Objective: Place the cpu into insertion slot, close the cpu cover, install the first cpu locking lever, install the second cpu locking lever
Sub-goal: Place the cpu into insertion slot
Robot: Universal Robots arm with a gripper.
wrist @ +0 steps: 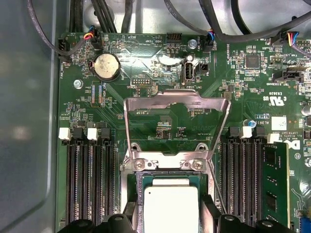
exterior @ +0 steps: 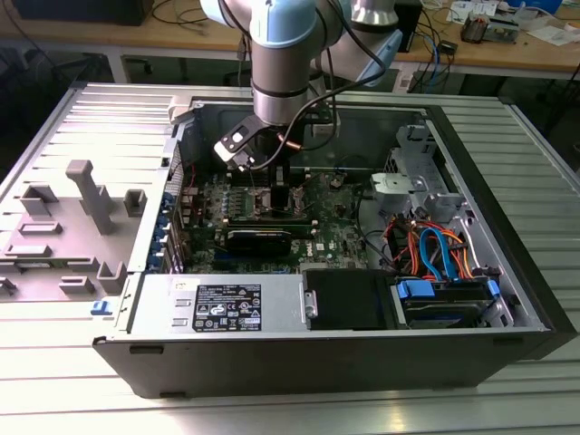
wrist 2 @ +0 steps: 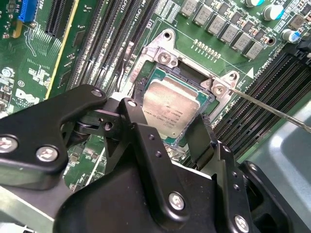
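Grasping with the end effector [wrist 2: 169, 114]: closed, to judge by both wrist views, on two opposite edges of the cpu [wrist 2: 171, 102]. Holding that chip level and square in, or just above, the insertion slot [wrist 2: 194, 76], near the middle of the motherboard [wrist: 146, 73] between its banks of memory slots [wrist: 90, 184]; cannot tell whether fully seated. Beyond the socket, standing tilted up on its hinge, the cpu cover [wrist: 177, 95], not yet closed. Out to one side, sticking up free, a thin locking lever [wrist 2: 267, 104]. So, probably, step one of four in hand: placement. Calls next for confirming a flat seat, letting go without nudging the chip, and clearing away upward before any work on the cover.
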